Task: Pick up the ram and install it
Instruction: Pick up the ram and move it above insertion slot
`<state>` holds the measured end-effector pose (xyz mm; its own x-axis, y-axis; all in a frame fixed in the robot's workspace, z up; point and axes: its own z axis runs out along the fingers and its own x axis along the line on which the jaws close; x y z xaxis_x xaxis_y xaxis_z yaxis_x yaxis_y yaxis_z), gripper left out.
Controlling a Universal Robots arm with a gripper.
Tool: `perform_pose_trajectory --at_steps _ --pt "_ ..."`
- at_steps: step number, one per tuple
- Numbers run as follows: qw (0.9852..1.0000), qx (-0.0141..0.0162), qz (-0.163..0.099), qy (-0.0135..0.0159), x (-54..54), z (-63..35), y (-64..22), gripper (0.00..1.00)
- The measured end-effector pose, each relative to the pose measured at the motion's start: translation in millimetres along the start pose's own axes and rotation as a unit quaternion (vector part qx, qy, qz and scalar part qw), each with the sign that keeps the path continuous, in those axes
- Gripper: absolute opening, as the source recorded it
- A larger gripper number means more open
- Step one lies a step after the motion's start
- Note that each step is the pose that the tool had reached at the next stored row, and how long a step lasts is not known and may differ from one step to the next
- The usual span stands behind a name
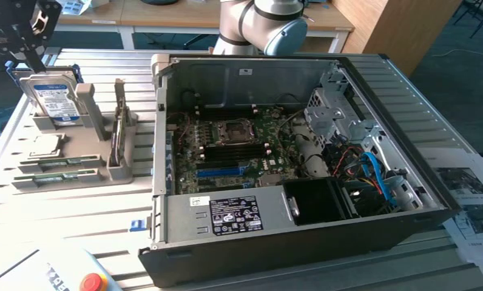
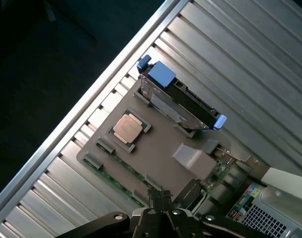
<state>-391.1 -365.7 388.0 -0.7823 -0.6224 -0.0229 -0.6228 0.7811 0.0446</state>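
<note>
A: How many things of each kind are you counting on the pale slatted metal surface (image 1: pixel 71 212)?
B: I'm counting two thin green circuit-board sticks with dark chips: the first ram stick (image 1: pixel 64 161) and the second ram stick (image 1: pixel 55 178), both lying in one grey plastic holder (image 1: pixel 118 173).
A: What else are you tallying?
B: One silver hard drive with a blue-white label (image 1: pixel 54 97), one small square silver processor chip (image 1: pixel 47 145), one open black computer case (image 1: pixel 306 248) and one black gripper (image 1: pixel 30 57).

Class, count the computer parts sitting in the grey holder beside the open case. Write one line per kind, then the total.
Hard drive: 1
Processor chip: 1
Ram sticks: 2
Upright card: 1
Total: 5
</note>
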Motion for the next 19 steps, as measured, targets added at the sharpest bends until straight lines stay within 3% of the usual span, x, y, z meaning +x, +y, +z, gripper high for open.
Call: perform_pose_trajectory --at_steps 9,19 --pt "0.9988 -0.0014 -0.049 0.0025 0.0 0.0 0.0 0.1" --pt "0.9945 -0.0034 -0.104 0.0058 0.0 0.0 0.0 0.1"
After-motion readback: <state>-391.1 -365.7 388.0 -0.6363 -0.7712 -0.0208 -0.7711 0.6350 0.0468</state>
